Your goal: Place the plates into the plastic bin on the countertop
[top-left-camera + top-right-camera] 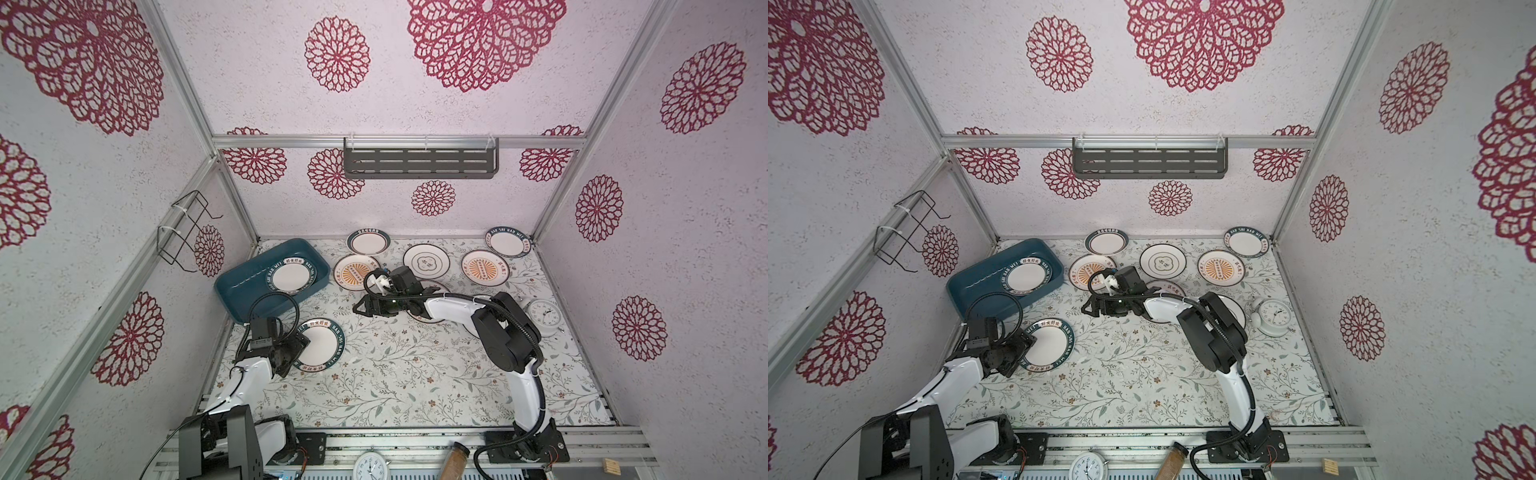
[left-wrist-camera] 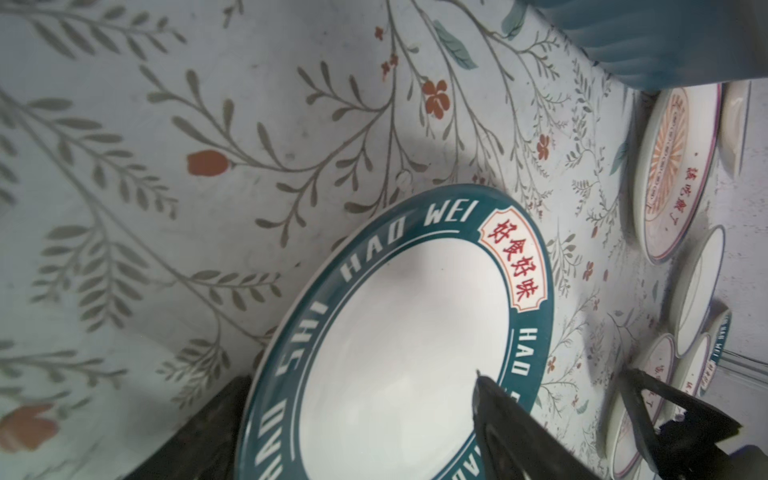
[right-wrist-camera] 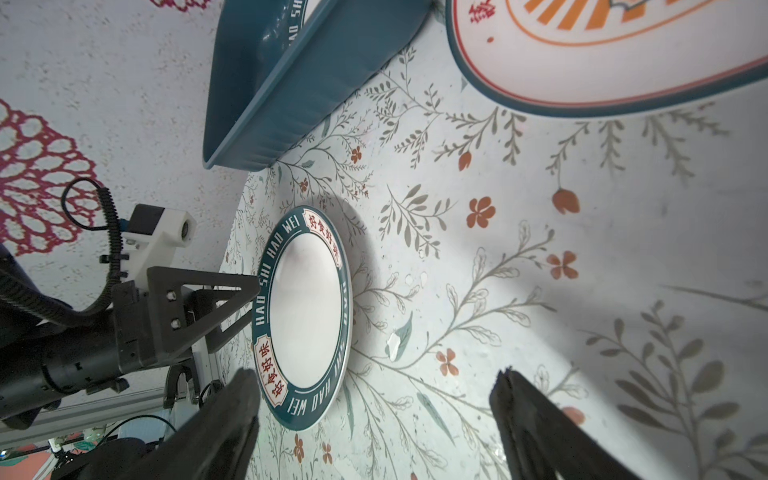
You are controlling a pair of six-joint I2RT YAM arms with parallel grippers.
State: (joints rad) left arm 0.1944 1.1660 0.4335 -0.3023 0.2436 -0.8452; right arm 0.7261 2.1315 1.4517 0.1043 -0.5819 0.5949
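- The left gripper (image 2: pixel 361 378) has its jaws apart, straddling the edge of a teal-rimmed plate (image 1: pixel 322 345). One finger reaches over the white well and the other sits outside the rim. No clamp on the rim shows.
- That plate, lettered HAO SHI HAO WEI, lies on the countertop (image 1: pixel 415 374) left of centre and low in both top views, just below the bin.
- The right gripper (image 3: pixel 376 374) has its jaws spread wide, with only the leafy print between them. In both top views it hovers near mid-frame, tips pointing left.
- The plastic bin (image 1: pixel 257 266) sits at an angle against the left wall, above the left gripper in the frame. A second lettered plate (image 1: pixel 291 277) lies flat in its right end; the left end is bare.
- Just right of the bin lies a sunburst plate (image 1: pixel 356 271), partly covered by the right wrist.
- Above it, at the back edge, lies a small teal-rimmed plate (image 1: pixel 368 242).
- Further right lie a black-ringed plate (image 1: pixel 426 262), another sunburst plate (image 1: pixel 485 267) and a corner plate (image 1: pixel 508 242) with a lettered rim.
- More plates lie under the right arm, mostly hidden.
- A white clock (image 1: pixel 544 316) rests at the right edge of the tabletop.
- A grey slotted shelf (image 1: pixel 419 163) hangs on the back wall, upper centre.
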